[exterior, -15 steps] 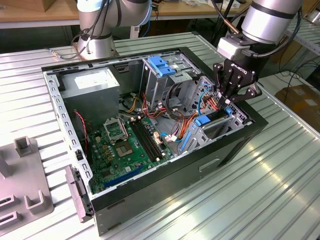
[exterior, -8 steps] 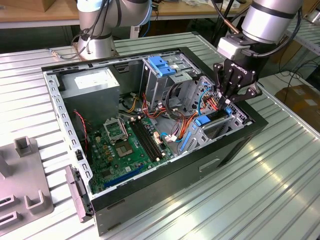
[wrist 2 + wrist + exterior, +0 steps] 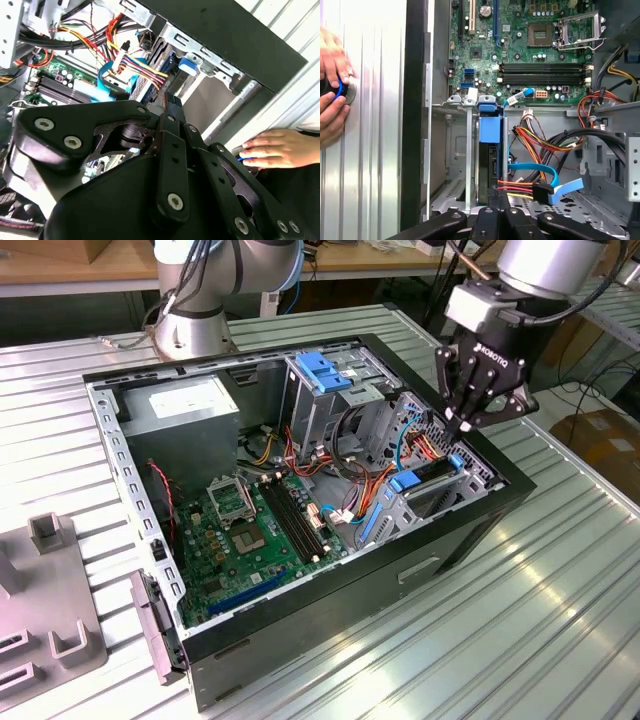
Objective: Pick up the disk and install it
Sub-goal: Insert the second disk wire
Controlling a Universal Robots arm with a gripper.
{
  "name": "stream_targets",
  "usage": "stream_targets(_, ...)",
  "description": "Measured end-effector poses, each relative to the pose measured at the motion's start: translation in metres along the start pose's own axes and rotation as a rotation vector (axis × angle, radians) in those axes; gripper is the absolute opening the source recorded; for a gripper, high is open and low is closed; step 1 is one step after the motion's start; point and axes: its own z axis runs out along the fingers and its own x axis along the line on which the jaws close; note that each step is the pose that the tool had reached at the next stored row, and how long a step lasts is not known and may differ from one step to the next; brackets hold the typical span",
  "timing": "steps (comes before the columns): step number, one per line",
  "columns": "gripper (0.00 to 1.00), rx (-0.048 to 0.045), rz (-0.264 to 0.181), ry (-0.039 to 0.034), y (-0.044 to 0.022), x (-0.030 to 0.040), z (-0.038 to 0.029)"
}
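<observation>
One disk (image 3: 488,150); two hands (image 3: 332,90)

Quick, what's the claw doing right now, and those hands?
Claw: shut, tips just above the disk standing in its bay; grip on it unclear.
Person's hands: resting on a small round object outside the case.
</observation>
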Motion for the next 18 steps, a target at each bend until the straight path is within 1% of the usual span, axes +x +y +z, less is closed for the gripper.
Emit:
stream_targets(1,0.11,-0.0016,0.000,-0.0001,0.0001,-0.0022,-0.0030)
stream_targets(4,0.11,-0.0095,-0.002,0.0004,0.0003,-0.0123,-0.0081)
stream_targets(5,0.11,-0.0114,-0.002,0.0012,0.0004,-0.0166,-0.0103)
stream_targets(6,0.11,-0.0154,-0.003,0.0014,0.0004,-0.0210,-0.0113)
stream_targets(7,0.11,-0.0220,-0.005,0.0014,0.0005,-0.0248,-0.0125)
stream_targets(8,0.11,-0.0286,-0.006,0.0018,0.0006,-0.0273,-0.0147)
stream_targets(9,0.11,-0.0337,-0.007,0.0017,0.0005,-0.0289,-0.0151)
stream_targets(10,0.11,-0.0348,-0.008,0.0023,0.0005,-0.0305,-0.0153)
stream_targets(12,0.11,-0.0351,-0.008,0.0046,0.0004,-0.0381,-0.0161)
stream_targets(14,0.11,-0.0352,-0.008,0.0088,0.0004,-0.0407,-0.0162)
stream_targets(15,0.11,-0.0352,-0.008,0.0135,0.0004,-0.0409,-0.0161)
stream_targets(16,0.11,-0.0352,-0.008,0.0211,0.0004,-0.0410,-0.0154)
stream_targets(17,0.17,-0.0351,-0.009,0.0234,0.0003,-0.0413,-0.0140)
stream_targets(18,0.24,-0.0350,-0.009,0.0233,0.0002,-0.0420,-0.0124)
